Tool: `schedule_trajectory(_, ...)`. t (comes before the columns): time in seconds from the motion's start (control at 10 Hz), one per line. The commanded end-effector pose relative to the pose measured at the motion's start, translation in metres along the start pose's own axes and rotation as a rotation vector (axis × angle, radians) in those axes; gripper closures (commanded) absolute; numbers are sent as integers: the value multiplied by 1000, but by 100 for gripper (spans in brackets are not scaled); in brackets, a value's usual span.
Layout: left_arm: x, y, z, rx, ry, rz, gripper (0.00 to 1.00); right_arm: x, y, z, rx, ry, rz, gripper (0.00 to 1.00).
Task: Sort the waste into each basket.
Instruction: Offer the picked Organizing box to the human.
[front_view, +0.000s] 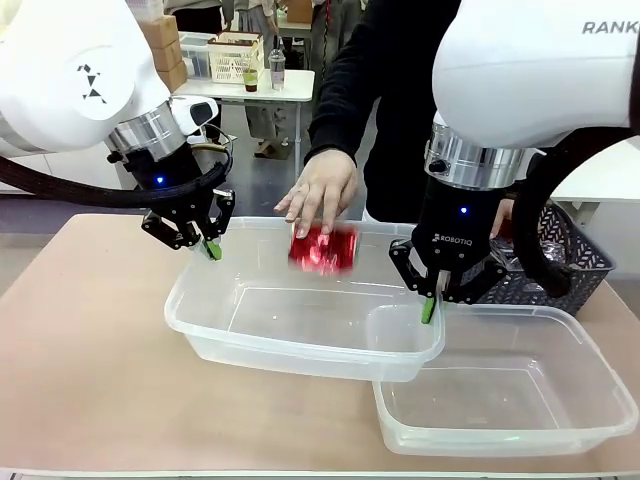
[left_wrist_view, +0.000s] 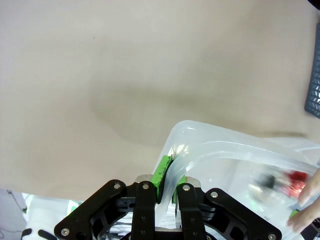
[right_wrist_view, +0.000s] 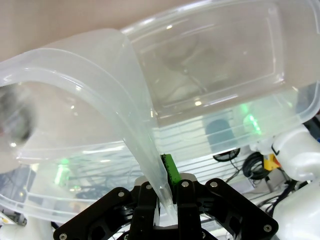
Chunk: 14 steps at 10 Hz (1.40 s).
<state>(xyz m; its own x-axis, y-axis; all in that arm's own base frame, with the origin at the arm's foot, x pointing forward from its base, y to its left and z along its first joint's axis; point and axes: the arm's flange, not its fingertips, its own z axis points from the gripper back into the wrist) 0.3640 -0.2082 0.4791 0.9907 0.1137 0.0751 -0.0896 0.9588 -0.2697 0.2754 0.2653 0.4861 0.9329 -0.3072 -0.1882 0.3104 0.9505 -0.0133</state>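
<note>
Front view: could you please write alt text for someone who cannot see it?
The left gripper and right gripper pinch the rim of one clear tub; a blurred red can shows just under a person's hand.

Beige desk (front_view: 90, 340), dark grey lattice basket (front_view: 578, 262) on its far right; behind, white desk (front_view: 285, 90) carrying cream crate (front_view: 237, 57), cardboard boxes (front_view: 163, 48) beside
</note>
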Motion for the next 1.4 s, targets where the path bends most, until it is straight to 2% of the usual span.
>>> schedule_trajectory(0.0,4,-2,5,-22,-7,38,94,0,-1,1,4,-3,-14,95)
schedule_trajectory(1.3,4,-2,5,-22,-7,38,94,0,-1,1,4,-3,-14,95)
